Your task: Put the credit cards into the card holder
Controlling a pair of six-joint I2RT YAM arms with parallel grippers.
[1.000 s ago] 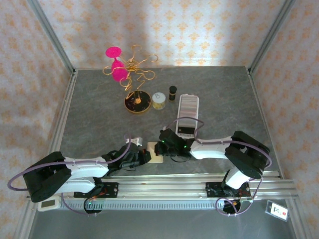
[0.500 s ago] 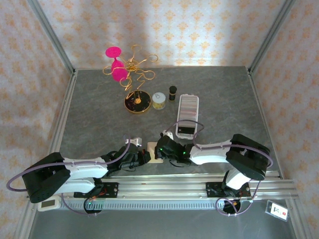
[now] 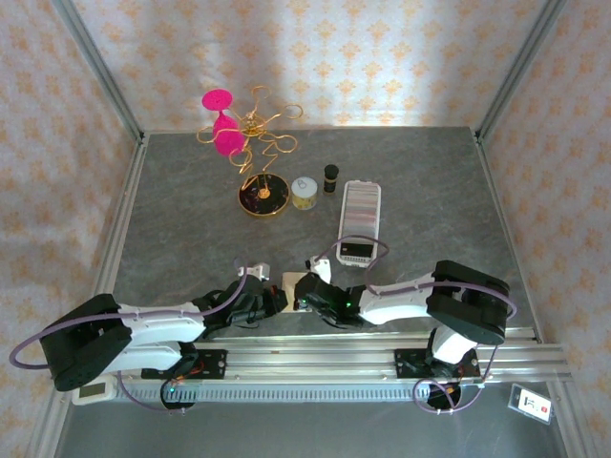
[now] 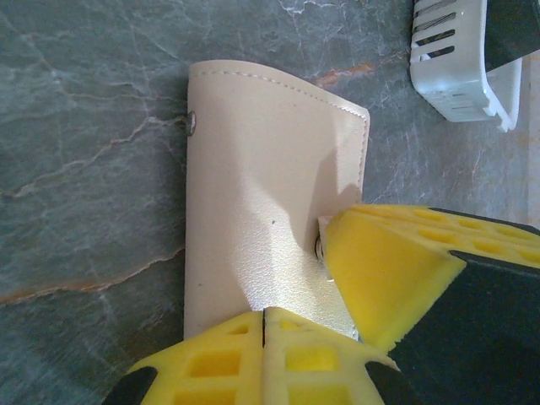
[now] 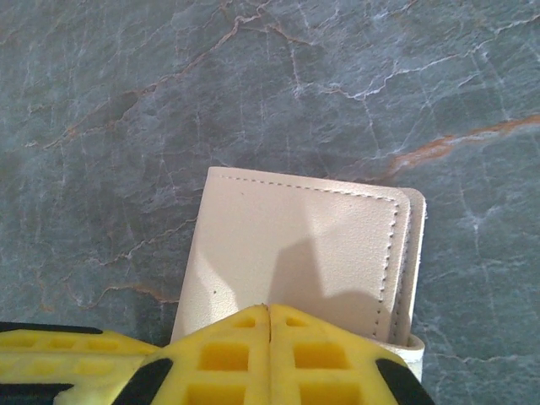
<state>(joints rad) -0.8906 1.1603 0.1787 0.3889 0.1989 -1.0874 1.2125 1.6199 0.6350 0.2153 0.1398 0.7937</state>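
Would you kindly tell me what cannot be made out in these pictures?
- Inside of the card holder: both wrist views, hidden by its closed cover.
- Its near edge: wrist views, covered by the left end effector and right end effector, so pinching or merely pressing is unclear.
- Most of the card holder: top external view, covered by both arms.
- Label on the small jar: top external view, too small.

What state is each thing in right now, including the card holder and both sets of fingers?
card holder: folded shut, lying flat.
left gripper: fingers shut, tips over the card holder's edge.
right gripper: fingers shut, tips over the card holder's edge.
clear case: lying flat, apart from both arms.
small jar: upright.
dark bottle: upright.
wire stand: upright.
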